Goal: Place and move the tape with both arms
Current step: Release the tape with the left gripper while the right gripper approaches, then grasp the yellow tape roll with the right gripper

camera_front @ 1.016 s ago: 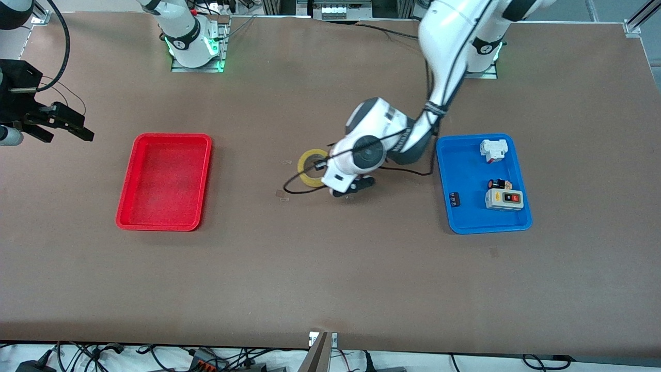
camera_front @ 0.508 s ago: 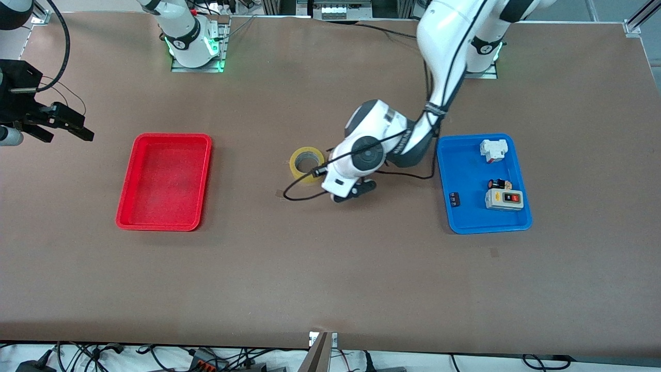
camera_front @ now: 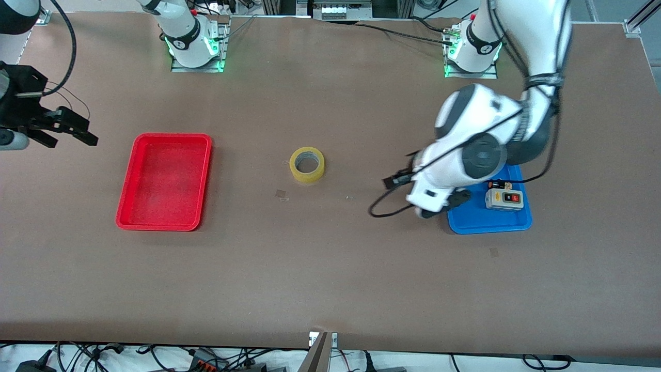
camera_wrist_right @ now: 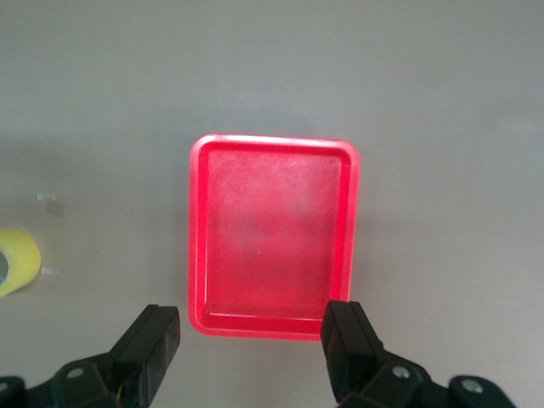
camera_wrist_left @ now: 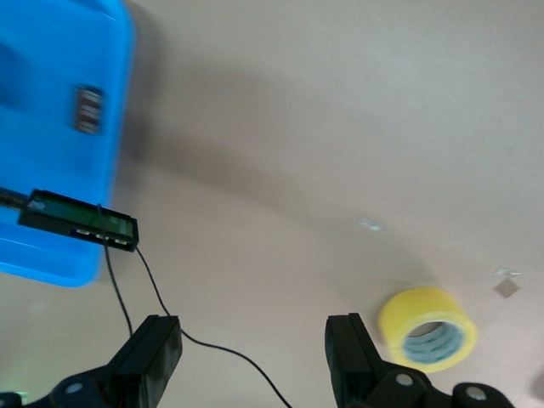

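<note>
The left claw hangs with its fingers spread and nothing between them, up over the edge of the blue tray at the left arm's end of the bench. From its wrist view the tape shows well apart from the fingers, so the roll is free of any grip. That fits a release in mid-bench: the yellow ring lies flat, hollow centre up, roughly midway between the two trays, where either arm could reach it.

The right claw is likewise open and empty, held high over the bench edge at the right arm's end, looking down on the red tray; that arm waits. The red tray is empty, and I judge it the likely destination, with the right arm due to take over.

Around the tape the bench is bare on every side except for a few small scraps of tape stuck near it, so fingers can straddle the ring wall from any direction. The blue tray holds a grey switch box and other small parts, partly hidden under the left arm
</note>
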`<action>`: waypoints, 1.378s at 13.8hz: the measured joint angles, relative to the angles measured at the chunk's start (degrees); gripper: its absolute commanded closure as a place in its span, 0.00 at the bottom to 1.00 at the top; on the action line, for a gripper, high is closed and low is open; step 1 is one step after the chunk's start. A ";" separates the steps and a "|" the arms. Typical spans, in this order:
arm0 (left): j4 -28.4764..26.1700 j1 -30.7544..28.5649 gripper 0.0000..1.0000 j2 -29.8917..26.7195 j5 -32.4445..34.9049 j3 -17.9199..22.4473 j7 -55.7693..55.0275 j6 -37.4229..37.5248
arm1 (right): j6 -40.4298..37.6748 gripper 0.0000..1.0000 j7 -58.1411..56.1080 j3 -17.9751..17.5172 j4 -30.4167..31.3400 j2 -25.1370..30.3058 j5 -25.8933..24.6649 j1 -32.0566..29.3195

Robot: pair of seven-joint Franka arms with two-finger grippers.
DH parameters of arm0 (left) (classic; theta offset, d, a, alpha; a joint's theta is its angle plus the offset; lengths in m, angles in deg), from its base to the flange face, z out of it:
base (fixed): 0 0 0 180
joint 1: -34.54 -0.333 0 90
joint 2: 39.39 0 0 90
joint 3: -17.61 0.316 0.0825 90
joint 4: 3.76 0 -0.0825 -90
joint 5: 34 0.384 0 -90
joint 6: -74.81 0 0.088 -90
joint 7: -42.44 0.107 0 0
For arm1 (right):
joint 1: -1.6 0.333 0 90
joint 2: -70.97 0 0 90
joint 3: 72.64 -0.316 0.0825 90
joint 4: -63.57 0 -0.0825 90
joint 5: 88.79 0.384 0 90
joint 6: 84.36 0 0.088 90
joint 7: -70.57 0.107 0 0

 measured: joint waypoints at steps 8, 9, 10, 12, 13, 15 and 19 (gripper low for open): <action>-7.10 -15.99 0.00 -17.71 7.47 0.13 25.57 14.12 | 2.98 0.00 0.22 -0.53 -2.19 -15.66 2.64 13.56; -7.23 -18.09 0.00 -19.63 8.77 -0.08 29.81 14.91 | 4.57 0.00 0.85 -0.59 -2.68 -17.34 3.01 15.99; -7.29 -20.60 0.00 -21.43 9.79 -0.45 35.07 15.16 | 6.61 0.00 2.39 -0.62 -2.90 -19.00 3.15 18.51; -7.31 -24.34 0.00 -24.33 11.63 -0.67 45.03 15.12 | 10.82 0.00 9.11 -0.67 -3.03 -22.46 3.22 23.33; -7.37 -25.05 0.00 -25.36 13.29 -0.76 48.37 14.32 | 12.89 0.00 13.03 -0.68 -3.06 -24.29 3.22 25.53; -7.44 -24.99 0.00 -26.48 15.57 -1.24 50.72 9.24 | 16.30 0.00 19.51 -0.69 -3.11 -27.77 3.23 29.19; -7.48 -24.23 0.00 -28.10 15.13 -2.10 50.95 8.36 | 22.18 0.00 30.87 -0.69 -3.17 -33.35 3.22 35.67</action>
